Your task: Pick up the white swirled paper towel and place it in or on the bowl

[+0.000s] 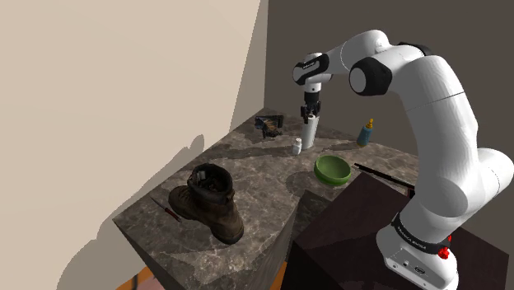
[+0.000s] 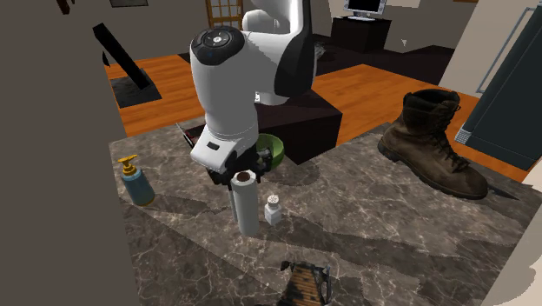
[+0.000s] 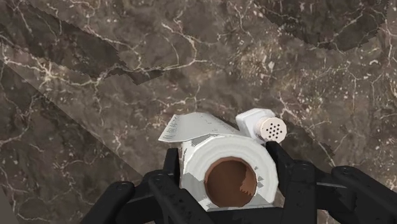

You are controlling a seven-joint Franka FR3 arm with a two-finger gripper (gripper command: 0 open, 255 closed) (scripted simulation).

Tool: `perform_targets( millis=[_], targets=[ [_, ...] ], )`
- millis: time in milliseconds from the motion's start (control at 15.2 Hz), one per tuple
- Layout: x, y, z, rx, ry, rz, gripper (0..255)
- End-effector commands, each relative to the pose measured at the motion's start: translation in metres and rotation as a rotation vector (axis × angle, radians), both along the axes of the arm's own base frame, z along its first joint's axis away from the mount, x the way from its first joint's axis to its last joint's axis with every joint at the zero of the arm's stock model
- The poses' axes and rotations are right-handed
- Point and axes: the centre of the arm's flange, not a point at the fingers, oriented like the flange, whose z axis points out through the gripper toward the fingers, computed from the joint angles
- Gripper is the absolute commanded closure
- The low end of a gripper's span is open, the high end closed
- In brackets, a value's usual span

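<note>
Currently end effector [image 3: 224, 154] clasps paper towel roll [image 2: 246, 207] near its top; long axis upright; green bowl [image 1: 332, 168] lies near, toward the stand [image 1: 346, 239].

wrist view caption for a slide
Black gripper clasping the upright paper towel roll, a white shaker beside it on the marble counter.

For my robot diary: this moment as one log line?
jaws: clasping paper towel roll | roll: upright on counter | green bowl: empty
</note>
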Motion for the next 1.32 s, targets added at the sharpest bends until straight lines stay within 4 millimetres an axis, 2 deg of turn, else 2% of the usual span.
perform_targets(
  millis=[0, 1254],
  targets=[
    [-0.001, 0.0, 0.008, 0.0, 0.0, 0.0, 255],
    [-0.001, 0.0, 0.108, 0.0, 0.0, 0.0, 255]
  ],
)
